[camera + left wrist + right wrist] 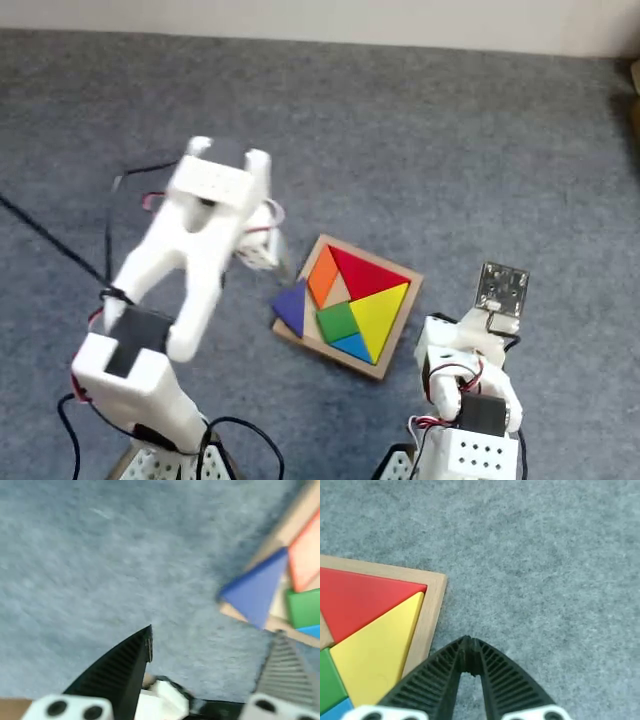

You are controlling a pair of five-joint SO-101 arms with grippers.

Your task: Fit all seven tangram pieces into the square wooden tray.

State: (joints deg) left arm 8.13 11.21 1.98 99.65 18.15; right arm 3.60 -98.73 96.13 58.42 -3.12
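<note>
Looks like you're on the blue triangle now, it's perched across the tray rim, so your left gripper, jaws wide open and empty beside it, needs to seat it, while the right gripper jaws sit closed on nothing.

My left gripper, fingers spread, has open grey bench under and ahead of it up to the tray, where the blue triangle juts over the rim in the way, while my closed right gripper sits just beside the tray's opposite rim with open bench beyond.
</note>
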